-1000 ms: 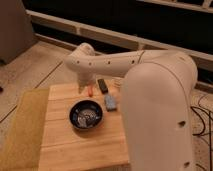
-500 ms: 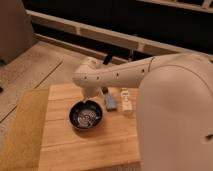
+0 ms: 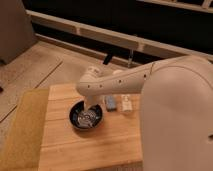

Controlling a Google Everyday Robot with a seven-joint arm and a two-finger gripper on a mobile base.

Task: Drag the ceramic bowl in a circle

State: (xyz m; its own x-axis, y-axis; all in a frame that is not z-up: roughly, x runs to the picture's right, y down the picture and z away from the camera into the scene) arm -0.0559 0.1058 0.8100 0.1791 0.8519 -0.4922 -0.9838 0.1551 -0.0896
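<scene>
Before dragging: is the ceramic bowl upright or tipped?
Upright: the ceramic bowl lies flat on the wooden table, inside showing; tool at its far rim.

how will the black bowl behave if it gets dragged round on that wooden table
It looks rigid and glossy, so the ceramic bowl would probably slide rather than flex, perhaps slipping against the tool that sits at its far rim. Low and wide, it seems unlikely to tip. The wooden table is flat, so it should glide evenly.

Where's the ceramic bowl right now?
In the camera view, the ceramic bowl sits left of centre on the wooden table, left of the small grey-blue block, with the gripper at its far rim.
</scene>
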